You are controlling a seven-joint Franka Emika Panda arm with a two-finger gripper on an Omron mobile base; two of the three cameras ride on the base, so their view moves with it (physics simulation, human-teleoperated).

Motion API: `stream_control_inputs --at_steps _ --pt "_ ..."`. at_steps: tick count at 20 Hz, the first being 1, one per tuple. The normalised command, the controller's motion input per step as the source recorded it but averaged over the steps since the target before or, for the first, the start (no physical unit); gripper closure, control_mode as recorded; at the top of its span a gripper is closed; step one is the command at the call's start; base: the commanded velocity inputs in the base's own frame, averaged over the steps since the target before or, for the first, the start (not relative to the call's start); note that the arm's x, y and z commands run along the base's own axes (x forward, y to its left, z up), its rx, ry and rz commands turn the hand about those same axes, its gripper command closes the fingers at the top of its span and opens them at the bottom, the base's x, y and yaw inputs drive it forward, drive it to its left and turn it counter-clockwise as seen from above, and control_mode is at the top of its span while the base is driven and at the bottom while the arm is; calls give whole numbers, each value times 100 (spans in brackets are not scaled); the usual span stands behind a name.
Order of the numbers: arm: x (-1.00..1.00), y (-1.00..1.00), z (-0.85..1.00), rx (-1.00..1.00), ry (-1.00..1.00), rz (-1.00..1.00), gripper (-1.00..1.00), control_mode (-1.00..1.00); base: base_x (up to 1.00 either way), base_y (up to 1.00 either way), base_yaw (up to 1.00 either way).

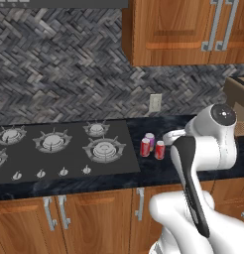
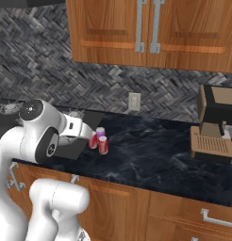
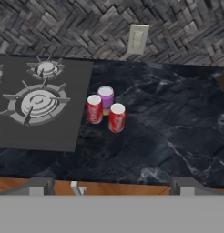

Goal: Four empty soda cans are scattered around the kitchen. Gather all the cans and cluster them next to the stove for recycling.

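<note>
While three soda cans sit clustered on the black bench [image 3: 177, 136] just off the right edge of the stove [image 3: 36, 104], we judge the gathering to be three-quarters done, with a fourth can yet to be fetched. In the hand view the purple can with a white top [image 3: 105, 97] stands at the back, with one red can [image 3: 94, 109] at its 8 o'clock and the other red can [image 3: 116, 118] at its 5 o'clock; all three are upright and touching or nearly so.

Our claw points down towards the cluster from above the bench's front edge. Its fingertips show far apart at the bottom edge of the hand view, so the jaws stand open; nothing appears between them.

The next move, as we read it, calls for pulling the arm [image 1: 203, 149] back clear of the cans without knocking them, then driving the base to hunt for the last can and bringing it to the free bench at about 3 o'clock of the cluster.

From the right base view we get the brown coffee machine [image 2: 217, 124] far along the bench at 3 o'clock, which the left base view cuts off at its edge. That left view instead gives us the stove's front knobs [image 1: 40, 173] and several burners. A wall outlet [image 3: 137, 39] sits at 12 o'clock above the cans.
</note>
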Motion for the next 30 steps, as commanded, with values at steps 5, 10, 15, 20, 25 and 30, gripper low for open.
stream_control_inputs --at_steps 5,10,15,20,25,30 --pt "-15 8 11 0 0 0 -100 -100 0 0 0" --pt "-19 7 5 0 1 2 -100 -100 0 0 0" --pt "-7 7 0 -1 1 2 -100 100 -19 14 3" --pt "0 0 0 0 0 0 -100 100 -55 31 2" --pt "0 0 0 0 0 0 -100 100 -61 38 4" --pt "0 0 0 0 0 0 -100 100 -24 55 24"
